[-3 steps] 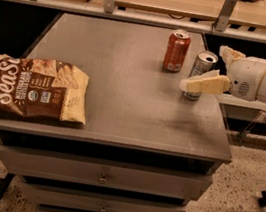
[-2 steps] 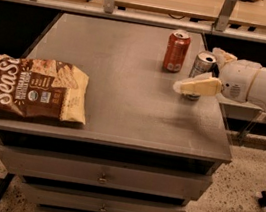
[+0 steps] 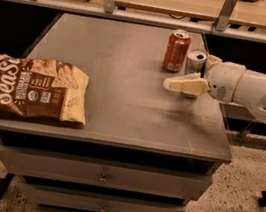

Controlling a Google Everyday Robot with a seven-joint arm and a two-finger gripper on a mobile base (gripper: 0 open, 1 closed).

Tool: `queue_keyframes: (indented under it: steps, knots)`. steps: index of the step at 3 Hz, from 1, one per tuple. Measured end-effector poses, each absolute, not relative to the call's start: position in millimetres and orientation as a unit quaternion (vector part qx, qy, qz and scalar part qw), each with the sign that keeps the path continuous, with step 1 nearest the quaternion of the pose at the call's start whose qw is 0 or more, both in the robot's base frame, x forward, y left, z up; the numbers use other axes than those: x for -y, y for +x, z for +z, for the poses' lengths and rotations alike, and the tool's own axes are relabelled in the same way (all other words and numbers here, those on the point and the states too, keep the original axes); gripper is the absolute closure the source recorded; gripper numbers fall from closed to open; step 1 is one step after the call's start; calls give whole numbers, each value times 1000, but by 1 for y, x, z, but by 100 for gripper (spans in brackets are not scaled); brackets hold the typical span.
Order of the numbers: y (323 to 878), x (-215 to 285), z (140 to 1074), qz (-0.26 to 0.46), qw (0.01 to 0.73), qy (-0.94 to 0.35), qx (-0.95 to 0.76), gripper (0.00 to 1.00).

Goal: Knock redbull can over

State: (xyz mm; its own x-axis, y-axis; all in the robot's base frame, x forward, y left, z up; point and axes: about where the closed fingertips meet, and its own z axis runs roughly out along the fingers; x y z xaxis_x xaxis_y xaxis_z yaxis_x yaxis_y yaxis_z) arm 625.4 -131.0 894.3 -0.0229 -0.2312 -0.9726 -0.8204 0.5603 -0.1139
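Note:
The redbull can [image 3: 197, 59], slim and silver with an open silver top, stands upright at the table's right side, just right of the shorter orange-red soda can [image 3: 176, 50]. My white gripper [image 3: 191, 72] reaches in from the right at can height. One cream finger [image 3: 185, 84] lies across the front of the redbull can and hides its lower part. The other finger [image 3: 212, 61] shows behind the can on its right. The fingers stand apart with the can between them.
A brown and yellow chip bag [image 3: 32, 87] lies at the front left of the grey table [image 3: 113, 74]. The table's right edge is close beside the cans. Drawers sit under the tabletop. A shelf rail runs along the back.
My gripper has moved left along the can, its front finger now reaching further past it toward the soda can. Both cans still stand upright, but the redbull can has shifted left.

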Motion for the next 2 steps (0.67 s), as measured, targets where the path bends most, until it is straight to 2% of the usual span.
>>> queue_keyframes:
  steps: [1,2]
  knots:
    - [629,123,893,270,577,-390,-665,39]
    - [626,113,897,238,551,-412,-686,72]
